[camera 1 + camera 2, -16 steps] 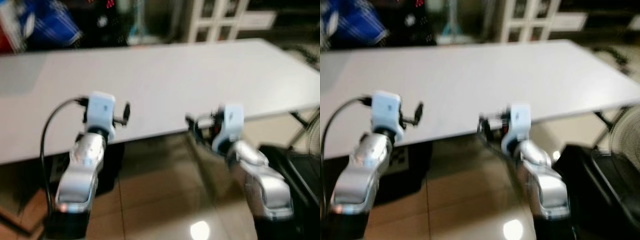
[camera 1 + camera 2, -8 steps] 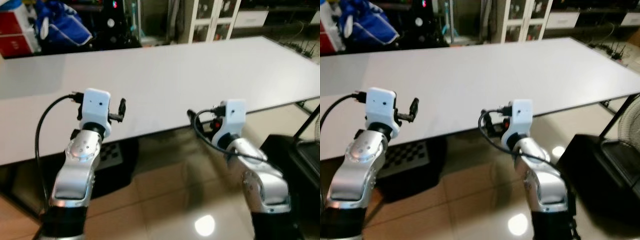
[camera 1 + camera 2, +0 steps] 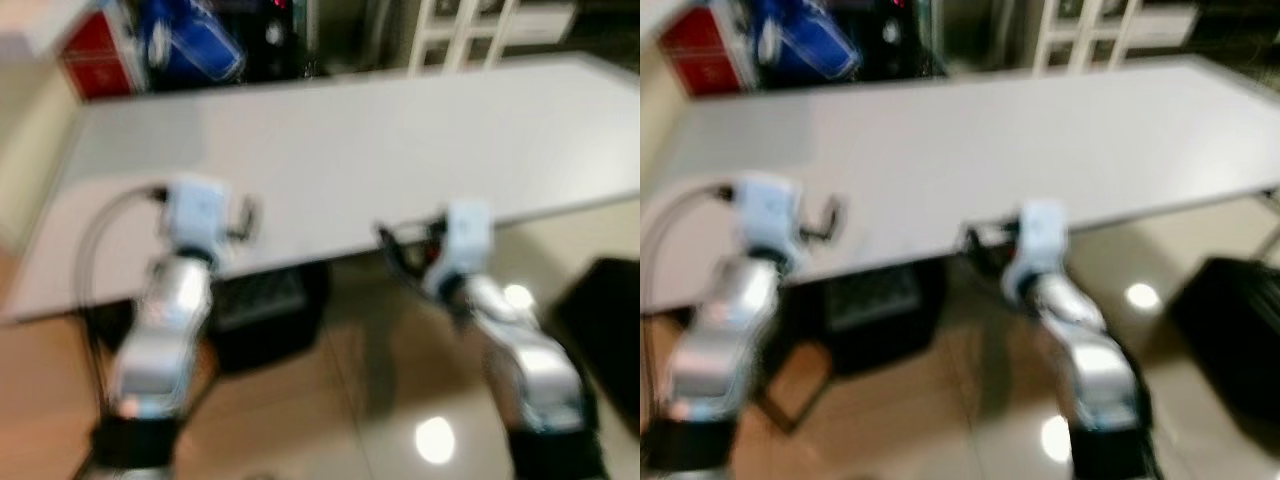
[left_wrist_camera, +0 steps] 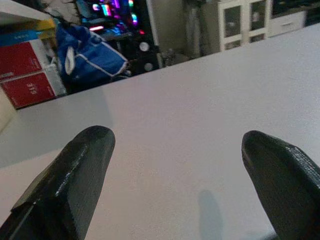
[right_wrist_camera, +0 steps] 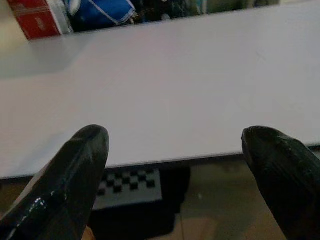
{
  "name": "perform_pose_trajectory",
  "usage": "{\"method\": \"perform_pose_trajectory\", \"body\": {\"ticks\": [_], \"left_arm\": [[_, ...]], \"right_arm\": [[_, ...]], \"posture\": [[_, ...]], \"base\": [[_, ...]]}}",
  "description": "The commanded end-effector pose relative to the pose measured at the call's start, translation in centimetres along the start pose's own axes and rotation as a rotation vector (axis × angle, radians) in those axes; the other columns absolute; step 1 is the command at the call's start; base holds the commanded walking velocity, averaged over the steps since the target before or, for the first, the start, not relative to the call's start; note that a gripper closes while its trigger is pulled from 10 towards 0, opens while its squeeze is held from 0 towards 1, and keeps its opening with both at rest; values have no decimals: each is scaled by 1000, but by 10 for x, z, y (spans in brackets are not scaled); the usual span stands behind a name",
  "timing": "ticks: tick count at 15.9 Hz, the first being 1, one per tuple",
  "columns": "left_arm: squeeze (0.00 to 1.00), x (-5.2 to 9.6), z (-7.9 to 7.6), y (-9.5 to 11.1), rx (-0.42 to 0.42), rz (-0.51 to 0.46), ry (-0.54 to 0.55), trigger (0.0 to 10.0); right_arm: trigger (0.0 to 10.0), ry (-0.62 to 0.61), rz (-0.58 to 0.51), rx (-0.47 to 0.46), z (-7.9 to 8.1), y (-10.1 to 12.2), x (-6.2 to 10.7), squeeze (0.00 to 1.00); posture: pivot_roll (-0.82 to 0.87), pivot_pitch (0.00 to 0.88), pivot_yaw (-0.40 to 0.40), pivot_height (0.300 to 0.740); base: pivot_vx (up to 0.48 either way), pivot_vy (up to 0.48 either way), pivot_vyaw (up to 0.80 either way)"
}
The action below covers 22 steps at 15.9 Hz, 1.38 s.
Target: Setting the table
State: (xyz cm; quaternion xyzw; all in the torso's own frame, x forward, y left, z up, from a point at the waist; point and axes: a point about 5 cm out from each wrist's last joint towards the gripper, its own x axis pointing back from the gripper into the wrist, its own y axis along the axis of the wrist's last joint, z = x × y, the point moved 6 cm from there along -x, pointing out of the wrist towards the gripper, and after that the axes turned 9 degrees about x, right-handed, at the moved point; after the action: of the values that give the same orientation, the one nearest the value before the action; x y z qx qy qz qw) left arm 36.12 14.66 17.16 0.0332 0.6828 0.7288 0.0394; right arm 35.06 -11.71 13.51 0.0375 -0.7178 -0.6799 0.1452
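Note:
A long white table (image 3: pixel 380 140) stands in front of me with a bare top. Both silver arms are raised at its near edge, the left arm (image 3: pixel 165 310) and the right arm (image 3: pixel 510 340). In the left wrist view my left gripper (image 4: pixel 175 137) is open over the tabletop, its two black fingers (image 4: pixel 75 175) wide apart and holding nothing. In the right wrist view my right gripper (image 5: pixel 174 132) is open too, just short of the table's near edge (image 5: pixel 165 159), with nothing between its fingers (image 5: pixel 70 175). The head views are blurred.
Behind the table's far left are red boxes (image 3: pixel 95 65) and a blue bag (image 3: pixel 190 50); a white cabinet (image 3: pixel 480 25) stands at the back. A dark checkered object (image 3: pixel 255 300) sits under the table. A black item (image 3: pixel 600 330) lies on the glossy floor at right.
The whole picture has shifted and blurred, so the camera has moved; the table's left end is now in view. Both arms hold the same raised pose.

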Motion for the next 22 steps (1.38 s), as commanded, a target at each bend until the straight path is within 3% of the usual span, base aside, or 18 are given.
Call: {"method": "perform_pose_trajectory", "body": {"ticks": [1,5,10,12,13,17,22], "left_arm": [[0,0,7,7,-17,-17,17,10000],[0,1,8,6,-28,-15,11,10000],[0,1,11,9,-26,-17,19,10000],[0,2,12,9,-29,-15,23,10000],[0,3,12,7,-35,-11,22,10000],[0,2,11,10,-35,-17,20,10000],[0,2,10,12,-32,-19,19,10000]], "right_arm": [[10000,13,-28,2,4,9,-1,0],[10000,67,-57,23,19,17,1,0],[10000,-24,-162,201,5,39,0,0],[10000,-36,-215,137,3,49,3,0],[10000,-54,-191,105,0,43,4,0],[10000,-48,-116,78,-2,26,3,0],[10000,-46,-94,77,-2,21,3,0]], "posture": [[33,0,-6,740],[45,0,-3,740],[52,0,-6,740],[54,0,-3,740],[58,0,-6,740],[61,0,-3,740],[59,0,1,740]], "base": [[0,480,0],[0,480,0],[0,480,0],[0,480,0],[0,480,0],[0,480,0],[0,480,0]]}}
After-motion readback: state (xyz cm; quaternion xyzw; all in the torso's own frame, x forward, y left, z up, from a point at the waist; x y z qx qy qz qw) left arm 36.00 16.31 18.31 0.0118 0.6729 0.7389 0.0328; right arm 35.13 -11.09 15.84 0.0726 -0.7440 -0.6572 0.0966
